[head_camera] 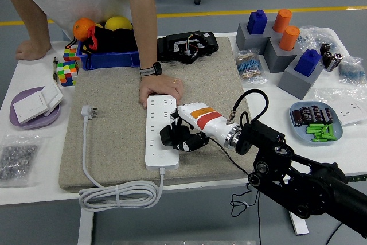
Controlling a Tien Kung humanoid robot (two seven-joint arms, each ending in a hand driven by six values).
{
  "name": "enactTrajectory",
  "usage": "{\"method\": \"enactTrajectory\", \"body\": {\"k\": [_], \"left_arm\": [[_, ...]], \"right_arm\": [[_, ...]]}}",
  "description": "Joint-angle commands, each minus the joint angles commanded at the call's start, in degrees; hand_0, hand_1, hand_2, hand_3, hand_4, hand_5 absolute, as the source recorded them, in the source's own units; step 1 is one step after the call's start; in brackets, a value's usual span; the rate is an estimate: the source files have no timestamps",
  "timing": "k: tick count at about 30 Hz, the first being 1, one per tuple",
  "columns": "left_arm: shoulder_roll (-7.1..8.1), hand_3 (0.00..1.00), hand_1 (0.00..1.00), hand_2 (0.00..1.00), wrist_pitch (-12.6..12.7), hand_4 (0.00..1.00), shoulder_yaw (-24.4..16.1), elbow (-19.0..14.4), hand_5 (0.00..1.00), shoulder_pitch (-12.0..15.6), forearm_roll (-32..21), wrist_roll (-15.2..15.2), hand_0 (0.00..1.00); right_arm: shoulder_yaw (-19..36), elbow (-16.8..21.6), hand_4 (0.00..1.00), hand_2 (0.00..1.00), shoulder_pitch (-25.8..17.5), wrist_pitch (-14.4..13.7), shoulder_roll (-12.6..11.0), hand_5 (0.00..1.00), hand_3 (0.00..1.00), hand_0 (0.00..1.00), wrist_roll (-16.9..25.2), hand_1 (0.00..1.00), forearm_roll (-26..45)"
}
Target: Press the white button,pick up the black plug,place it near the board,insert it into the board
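Blue bin (pixel 109 58) holds orange (pixel 83 27) and lemon (pixel 118 23).

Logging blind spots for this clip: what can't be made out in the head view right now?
- Black plug: mostly wrapped by the right hand; its pins and whether they are seated in the power strip are hidden.
- Strip's far end: covered by the person's hand.
- White button: too small to tell its state.
- Left hand: outside the frame.

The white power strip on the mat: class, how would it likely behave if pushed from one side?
The power strip looks rigid and lies flat, so it would probably slide, not tip. Its coiled cable may drag. The person's hand pinning its far end probably resists.
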Motion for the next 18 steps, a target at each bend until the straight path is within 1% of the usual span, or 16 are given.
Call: {"method": "enactTrajectory", "body": {"k": [8,18], "left_arm": [[0.05,0.791,0.790,0.745,0.01,0.574,0.07,0.00,0.481,-0.04,-0.20,-0.01,0.824],[0.05,0.791,0.787,0.744,0.03,0.574,0.05,0.00,0.481,-0.08,-0.20,-0.01,0.824]], "right_arm": [[-0.77,-0.16,0.797,0.354,0.81,1.72,-0.15,0.002,0.515,0.275,-2.30,0.346,-2.19],[-0.69,-0.30,0.798,0.354,0.67,2.13,-0.20,0.002,0.525,0.283,-2.76,0.347,-2.51]]}}
